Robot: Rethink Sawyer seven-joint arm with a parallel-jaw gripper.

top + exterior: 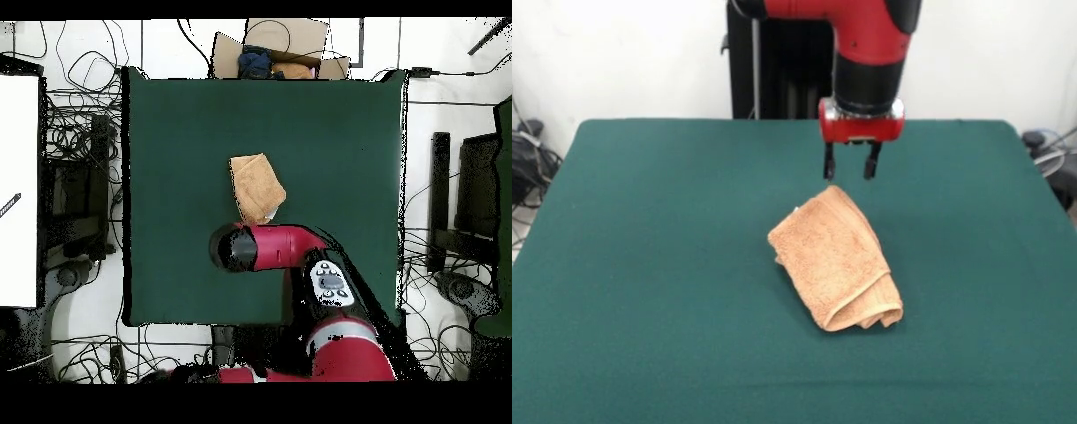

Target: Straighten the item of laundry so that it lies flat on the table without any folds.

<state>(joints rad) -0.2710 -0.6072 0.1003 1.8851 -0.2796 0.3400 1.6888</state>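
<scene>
The big dark green felt table (644, 265) holds a small peach-orange terry towel (837, 261) near its middle, folded over into a thick bundle. Just above the towel's far corner hangs the red and black gripper (848, 164), fingers spread apart, holding nothing.

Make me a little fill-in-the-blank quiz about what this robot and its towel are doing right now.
1. The towel lies on the table in a ____ state, not spread flat.
2. The gripper hangs just above the towel with its fingers ____.
3. The table's top is dark ____.
4. The gripper holds ____.

Missing words: folded; open; green; nothing
</scene>
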